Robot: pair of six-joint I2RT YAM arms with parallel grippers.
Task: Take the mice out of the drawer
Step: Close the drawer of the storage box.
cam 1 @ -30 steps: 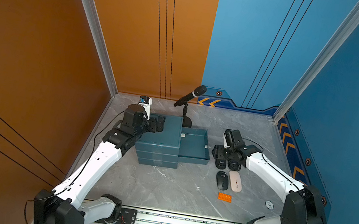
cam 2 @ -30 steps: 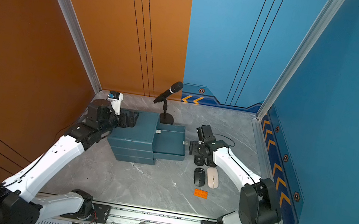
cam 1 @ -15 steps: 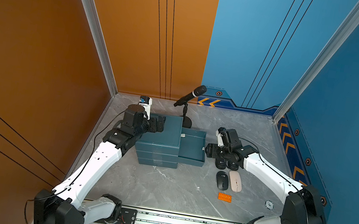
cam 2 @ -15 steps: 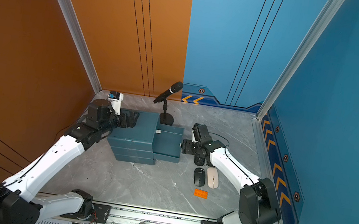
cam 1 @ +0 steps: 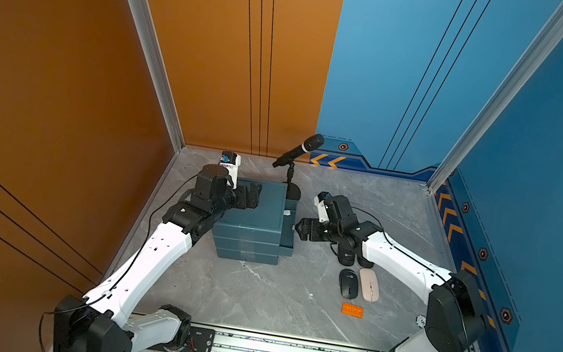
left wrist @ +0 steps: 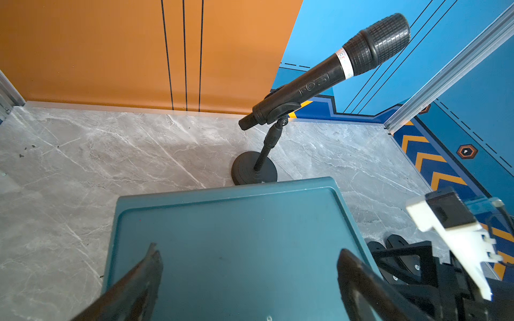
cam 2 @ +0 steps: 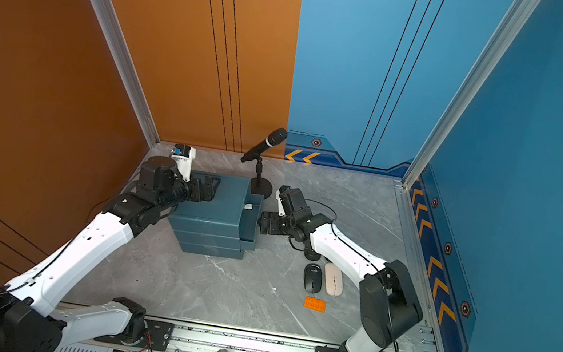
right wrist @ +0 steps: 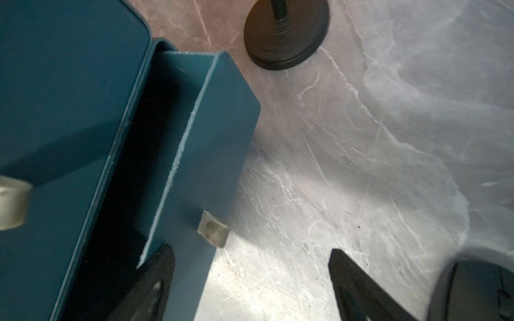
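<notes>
The teal cabinet has a lower drawer sticking out only a little; the gap left shows only dark. A black mouse and a pale pink mouse lie side by side on the floor. More black mice are partly hidden under my right arm. My right gripper is open at the drawer's front, holding nothing. My left gripper is open above the cabinet top.
A black microphone on a stand is right behind the cabinet, its round base near the drawer's far corner. An orange studded plate lies in front of the two mice. Walls enclose three sides.
The drawer has slid from pulled well out to nearly shut, with my right gripper moving left against its front and its jaws widening. The left arm has not moved.
</notes>
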